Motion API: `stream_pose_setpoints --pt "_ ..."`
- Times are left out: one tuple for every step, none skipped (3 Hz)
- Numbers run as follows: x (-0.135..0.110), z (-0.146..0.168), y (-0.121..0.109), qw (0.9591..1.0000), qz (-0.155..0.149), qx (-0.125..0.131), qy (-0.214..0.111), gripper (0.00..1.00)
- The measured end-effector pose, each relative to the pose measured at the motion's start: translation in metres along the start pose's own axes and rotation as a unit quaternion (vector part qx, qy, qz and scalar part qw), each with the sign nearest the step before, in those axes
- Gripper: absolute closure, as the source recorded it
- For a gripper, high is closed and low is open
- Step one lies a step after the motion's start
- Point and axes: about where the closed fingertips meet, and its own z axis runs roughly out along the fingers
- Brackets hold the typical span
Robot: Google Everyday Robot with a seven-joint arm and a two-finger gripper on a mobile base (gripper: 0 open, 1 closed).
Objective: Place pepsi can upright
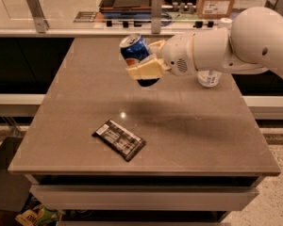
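The pepsi can [134, 48] is blue with a silver top end. It is held in the air above the far middle of the table, tilted with its top toward the upper left. My gripper [145, 65] is shut on the pepsi can, its cream fingers [146, 69] clamped across the can's body. The white arm reaches in from the right.
A flat dark snack wrapper [119, 139] lies on the brown table [75, 107] near the front left. A clear plastic water bottle [209, 77] stands at the far right, mostly hidden behind my arm. A counter with a tray and a box runs behind the table.
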Motion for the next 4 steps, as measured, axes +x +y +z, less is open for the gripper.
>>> stream_pose_setpoints --pt "0.007 0.0 0.008 0.9994 0.032 0.006 -0.01 1.0" --pt "0.032 -0.009 0.014 0.9954 0.079 0.045 -0.032 1.0" --pt "0.056 -0.02 0.018 0.9896 0.111 0.075 -0.052 1.0" --pt "0.078 -0.027 0.025 0.985 0.13 0.089 -0.071 1.0"
